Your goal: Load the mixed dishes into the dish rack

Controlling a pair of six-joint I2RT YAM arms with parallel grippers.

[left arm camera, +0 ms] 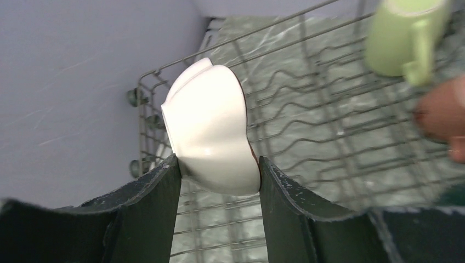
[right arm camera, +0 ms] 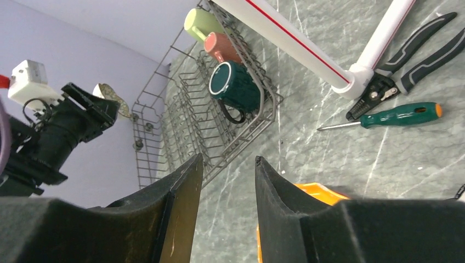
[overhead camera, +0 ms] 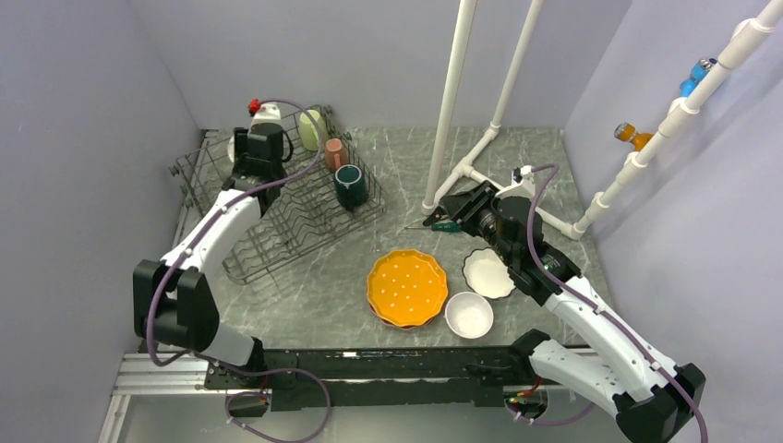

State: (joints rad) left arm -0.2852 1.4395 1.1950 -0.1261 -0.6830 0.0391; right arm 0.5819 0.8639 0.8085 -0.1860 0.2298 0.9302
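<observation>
Crockery is in the left hand (left arm camera: 219, 164): a scalloped white ceramic bowl (left arm camera: 205, 131), turned on edge and pinched between the two dark fingers, one at its rim and the other on its outer side, its wavy rim turned sideways. It hangs above the far left corner of the large dark grey wire dish rack (overhead camera: 286, 235), and as far as the wrist view shows it is not touching the wires. Such a bowl should be stiff, fairly light, slick with glaze and easily chipped. The curved wall gives the pads little to bite on, so I judge the hold could slip if tilted quickly. The bowl wants lowering gently between upright tines. Along the rack's right side sit a pale green mug (overhead camera: 310, 129), a small pink mug (overhead camera: 335, 154) and a dark teal mug (overhead camera: 350, 185). The right hand (right arm camera: 227, 161) hovers over the grey marbled bench (overhead camera: 397, 166), jaws partly apart with nothing between them, near the orange white-dotted scalloped plates (overhead camera: 406, 288). A plain white bowl (overhead camera: 469, 315) and a second scalloped white dish (overhead camera: 487, 273) lie on the bench just beside those plates.
</observation>
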